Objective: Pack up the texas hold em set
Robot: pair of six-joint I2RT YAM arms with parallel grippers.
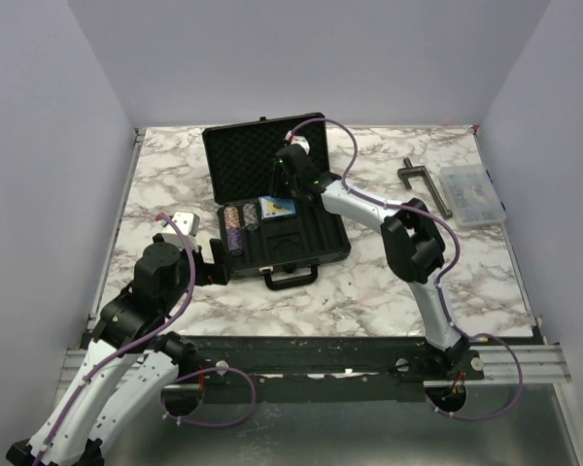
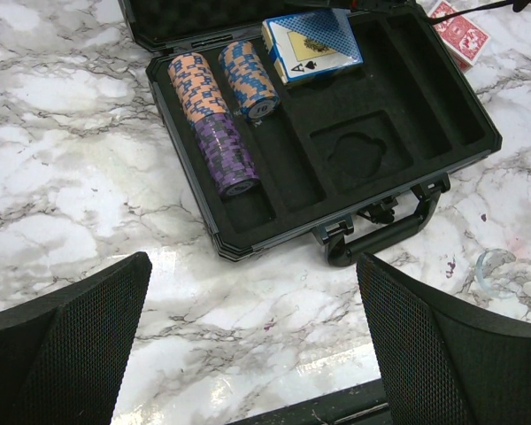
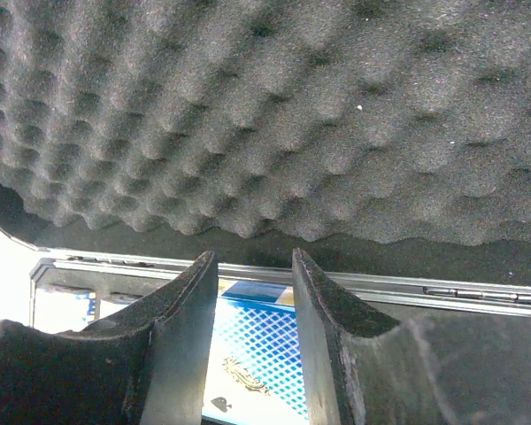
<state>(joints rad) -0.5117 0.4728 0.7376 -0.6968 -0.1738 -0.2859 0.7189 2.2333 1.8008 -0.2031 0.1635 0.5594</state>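
1. Left claw (image 2: pixel 252 266): hangs released and empty over the worktop (image 2: pixel 53 133), short of the handle (image 2: pixel 380 235), seemingly out of the way.
2. Case (image 2: pixel 478 133): lies open mid-worktop, slots exposed for filling.
3. Chips (image 2: pixel 217 133): lie sideways in the left slots, snug against rolling.
4. Blue deck (image 2: pixel 314 44): leans at the tray's back, not yet flat.
5. Right claw (image 3: pixel 252 261): hovers just above it, slightly parted, gripping nothing, probably to seat it.
6. Red deck (image 2: pixel 458 34): waits outside on the worktop.

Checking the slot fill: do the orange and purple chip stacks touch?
Touching. Left wrist view: orange chip stack butts end to end against purple chip stack, no gap.
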